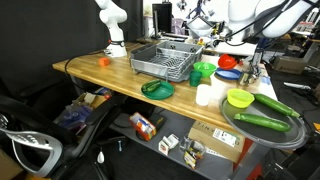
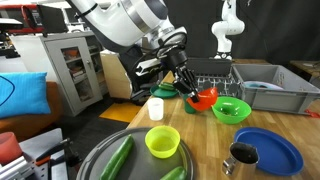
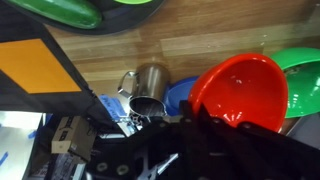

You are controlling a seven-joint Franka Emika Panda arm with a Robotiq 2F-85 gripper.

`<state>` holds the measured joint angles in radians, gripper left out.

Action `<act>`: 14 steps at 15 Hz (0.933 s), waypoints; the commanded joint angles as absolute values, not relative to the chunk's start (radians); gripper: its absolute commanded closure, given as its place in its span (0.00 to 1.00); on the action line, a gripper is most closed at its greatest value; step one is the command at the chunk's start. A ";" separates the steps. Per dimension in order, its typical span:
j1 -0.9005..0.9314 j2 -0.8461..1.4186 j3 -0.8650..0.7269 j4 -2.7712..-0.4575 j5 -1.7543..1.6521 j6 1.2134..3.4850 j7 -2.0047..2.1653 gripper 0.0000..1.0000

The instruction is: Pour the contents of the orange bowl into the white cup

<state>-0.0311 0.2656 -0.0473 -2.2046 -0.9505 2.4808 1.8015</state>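
We see a wooden table (image 2: 203,136) crowded with dishes, and a robot arm reaching in from eleven o'clock in an exterior view. Its gripper (image 2: 189,91) has the orange bowl (image 2: 206,97) by the rim. The fingers (image 2: 184,84) look closed on the bowl's edge at about ten o'clock, one inside and one outside as far as we can judge. The wrist view shows the orange bowl (image 3: 240,88) tilted, its open face turned towards the camera. The gripper (image 3: 200,120) is a dark mass meeting the rim at seven o'clock. We cannot make out any contents inside.

The bowl seems raised well clear of the table, close beside a bright green container (image 2: 232,110) at three o'clock of it. The white cup (image 2: 156,108) stands upright on the table at about eight o'clock from the bowl, near but apart. It also shows in an exterior view (image 1: 204,95) near the table's front edge.

We judge the bowl to be light, stiff plastic with a smooth, slippery wall. A pinch on the thin rim is the natural hold, but the bowl could pivot or slip as it tips. The cup is narrow and light, so a careless pour may miss it or a knock may topple it.

A metal mug (image 3: 150,86) sits beside a blue plate (image 2: 270,150) at five o'clock from the orange bowl.
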 commanded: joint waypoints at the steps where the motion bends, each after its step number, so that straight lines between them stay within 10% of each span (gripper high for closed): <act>1: -0.056 0.274 -0.074 -2.233 -0.915 2.720 1.801 0.98; 14: -0.453 0.480 0.195 -2.403 -0.865 3.367 1.641 0.98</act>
